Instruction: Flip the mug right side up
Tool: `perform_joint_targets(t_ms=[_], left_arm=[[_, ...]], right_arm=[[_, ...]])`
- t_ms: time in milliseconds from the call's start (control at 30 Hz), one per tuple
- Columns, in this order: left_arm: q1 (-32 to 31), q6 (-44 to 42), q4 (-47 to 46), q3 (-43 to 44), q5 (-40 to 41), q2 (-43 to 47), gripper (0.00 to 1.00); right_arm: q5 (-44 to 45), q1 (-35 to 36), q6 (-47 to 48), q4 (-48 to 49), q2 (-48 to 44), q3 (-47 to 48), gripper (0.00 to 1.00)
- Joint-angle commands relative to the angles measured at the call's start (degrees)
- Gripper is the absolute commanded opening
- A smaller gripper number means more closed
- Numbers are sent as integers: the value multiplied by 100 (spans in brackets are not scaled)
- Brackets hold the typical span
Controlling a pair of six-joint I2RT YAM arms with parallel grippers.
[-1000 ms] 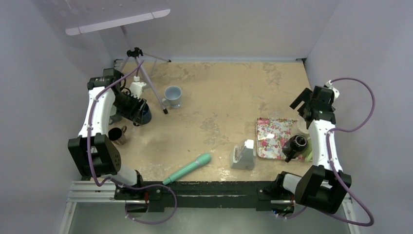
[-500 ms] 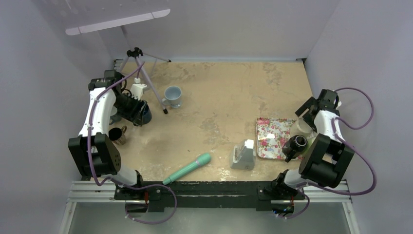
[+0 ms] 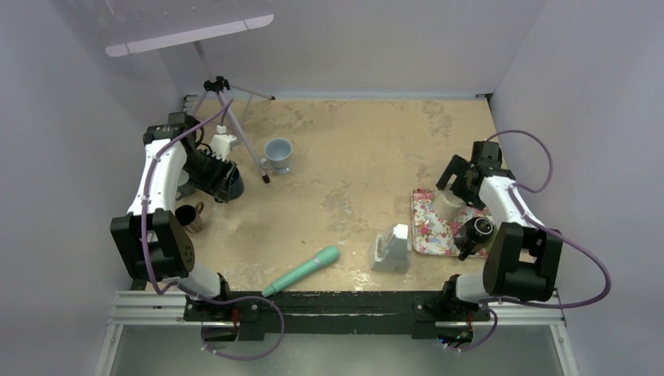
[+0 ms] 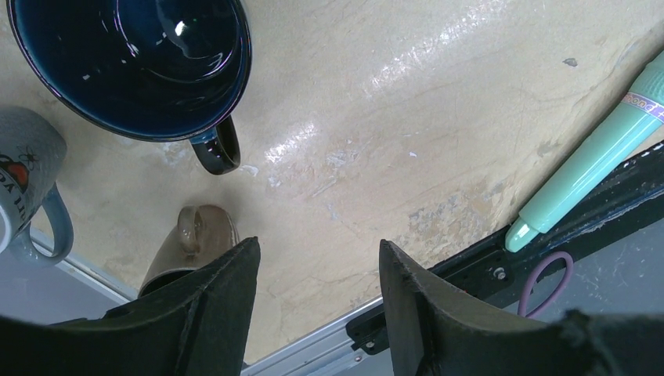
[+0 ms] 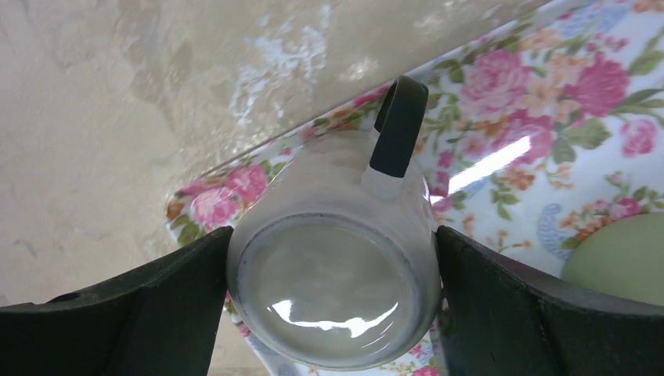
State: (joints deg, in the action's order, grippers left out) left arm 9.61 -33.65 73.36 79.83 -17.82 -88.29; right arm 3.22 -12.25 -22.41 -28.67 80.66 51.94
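A white mug (image 5: 337, 258) with a black handle (image 5: 398, 125) is upside down, its base facing the wrist camera. My right gripper (image 5: 333, 305) is open around it, one finger on each side of the body, over the left edge of the floral tray (image 5: 548, 102). From above, the right gripper (image 3: 460, 178) and the mug (image 3: 452, 200) are at the tray's far left part. My left gripper (image 4: 317, 290) is open and empty at the far left (image 3: 215, 176).
A dark blue mug (image 4: 133, 63), a brown mug (image 4: 196, 235) and a grey printed mug (image 4: 27, 180) stand by the left gripper. A light blue mug (image 3: 278, 153), a tripod (image 3: 235, 117), a teal tool (image 3: 301, 270), a white holder (image 3: 391, 249) and a black mug (image 3: 478, 229) are also there.
My right gripper swung down to the tray's right edge, stayed open around the white mug and moved left with it. The left arm has not moved.
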Motion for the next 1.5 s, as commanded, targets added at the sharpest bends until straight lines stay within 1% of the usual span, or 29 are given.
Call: perform_joint_targets(t_ms=[0, 200, 367, 500, 567, 733, 767, 833, 967, 1100, 1233, 1300, 1467], left_arm=[[32, -106, -99, 159, -140, -44, 61], [32, -116, -131, 88, -188, -48, 61], [26, -116, -146, 94, -213, -67, 62], [31, -124, -112, 103, -225, -54, 61], [32, -139, -98, 87, -217, -34, 61], [33, -150, -86, 29, -206, -4, 61], [29, -153, -80, 18, -210, 1, 61], [32, -148, -76, 7, -207, 4, 62], [33, -125, -53, 30, -221, -34, 61], [32, -124, -21, 63, -211, -45, 61], [33, -155, 6, 76, -148, -57, 61], [32, -155, 11, 89, -149, -71, 61], [28, -108, 27, 182, -173, -135, 61]], right_arm=[[-262, 428, -141, -104, 89, 245, 99], [-209, 502, 171, -535, 109, 437, 99], [295, 504, 548, -1182, 381, 1249, 99], [359, 504, 854, -1575, 943, 2111, 99], [229, 504, 1043, -1755, 1317, 2440, 99], [147, 509, 1465, -2263, 2249, 2965, 98], [134, 513, 1514, -2312, 2351, 3001, 96], [117, 513, 1569, -2368, 2517, 3088, 88], [-146, 518, 1640, -2488, 2911, 3313, 69], [-309, 641, 1740, -2620, 3241, 3305, 58], [-308, 713, 1741, -2617, 3176, 3055, 50], [-313, 722, 1736, -2634, 3133, 2996, 44], [-488, 824, 1808, -2620, 3113, 2973, 8]])
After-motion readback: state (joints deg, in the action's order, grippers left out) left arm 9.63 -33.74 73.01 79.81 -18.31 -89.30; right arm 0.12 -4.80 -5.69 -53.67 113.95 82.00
